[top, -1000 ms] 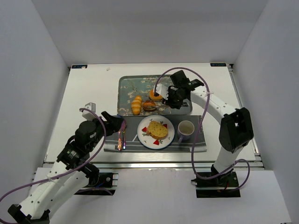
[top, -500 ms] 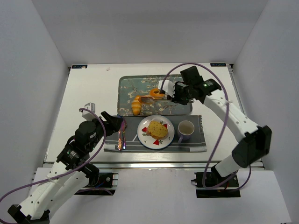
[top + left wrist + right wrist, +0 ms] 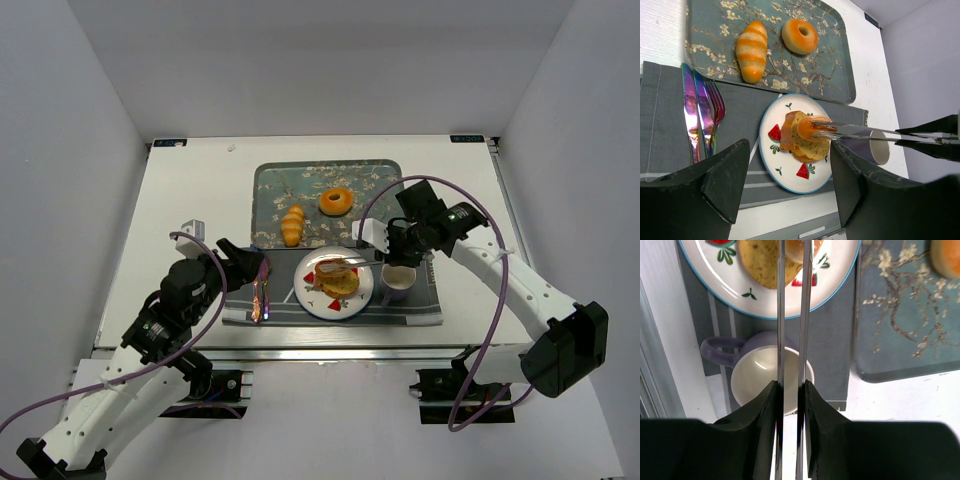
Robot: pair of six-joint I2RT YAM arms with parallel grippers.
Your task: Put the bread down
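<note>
Right gripper (image 3: 790, 390) clamped on the handles of a pair of metal tongs (image 3: 865, 132), whose long blades reach across the mug (image 3: 765, 370) to the plate (image 3: 765, 150), as I watch the feed from my desk. Between the tips of the tongs sits the bread piece (image 3: 807, 127), a small glazed brown lump, held directly over the plate and on or just above the larger toasted slice (image 3: 812, 147) already lying there; from these angles I cannot tell whether it rests on that slice or hangs a hair clear of it. By my reading the carry is done and the job is in its final stage: the bread has reached the plate but has not yet been let go, so what remains is to ease the grip, let the tongs spread, and draw them back without dragging the piece off the slice. On the floral tray (image 3: 815, 75) behind the plate, a croissant (image 3: 751, 50) and a doughnut (image 3: 799, 36) lie apart from each other. Left gripper (image 3: 243, 262), jaws spread wide and holding nothing, hovers above the placemat near the cutlery (image 3: 700, 115), well clear of the action.
</note>
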